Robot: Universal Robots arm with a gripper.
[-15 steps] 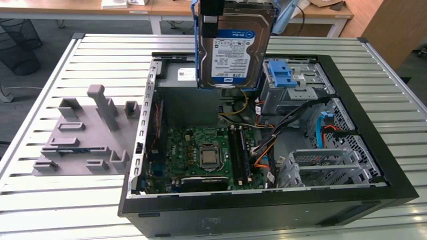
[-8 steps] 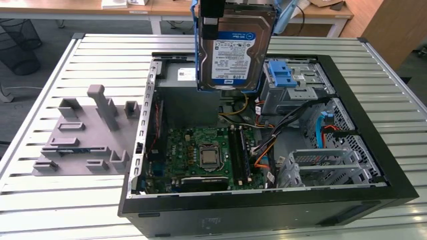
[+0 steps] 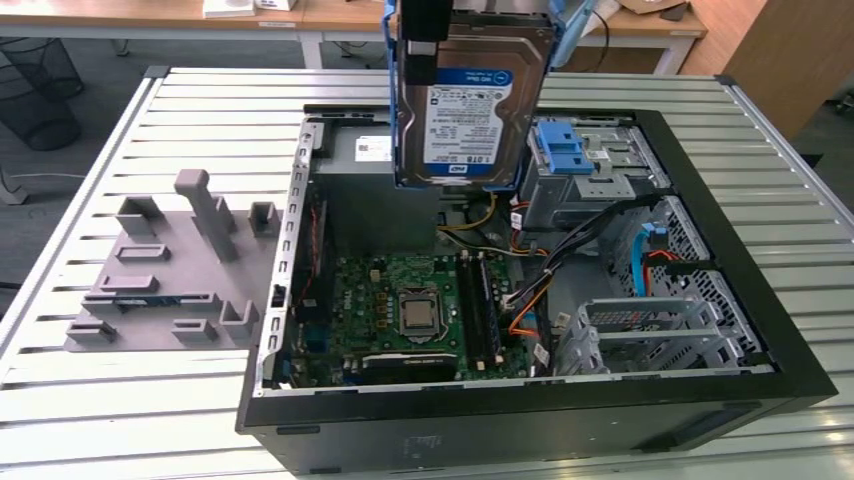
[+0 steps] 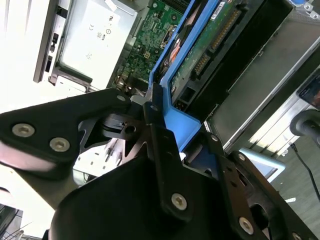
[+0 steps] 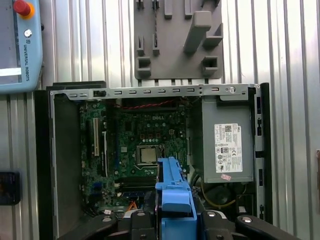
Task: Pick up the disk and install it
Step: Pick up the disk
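The disk (image 3: 467, 105), silver-grey with a white and blue label and a bright blue bracket, hangs upright above the open computer case (image 3: 534, 410), over its back half. My gripper (image 3: 427, 45) is shut on the disk's upper edge at the bracket. In the second wrist view the black fingers (image 4: 159, 145) clamp the blue bracket (image 4: 186, 125), and the disk's green circuit side (image 4: 210, 45) faces the camera. In the first wrist view the bracket (image 5: 172, 192) stands out from my gripper (image 5: 172, 220), above the motherboard (image 5: 145, 145).
A grey power supply box (image 5: 227, 145) sits in one corner of the case. Blue-latched drive bays (image 3: 567, 150) and loose cables (image 3: 587, 250) fill the exterior view's right side. A grey fixture plate (image 3: 174, 270) lies on the slatted table (image 3: 80, 420). A teach pendant (image 5: 20, 45) rests nearby.
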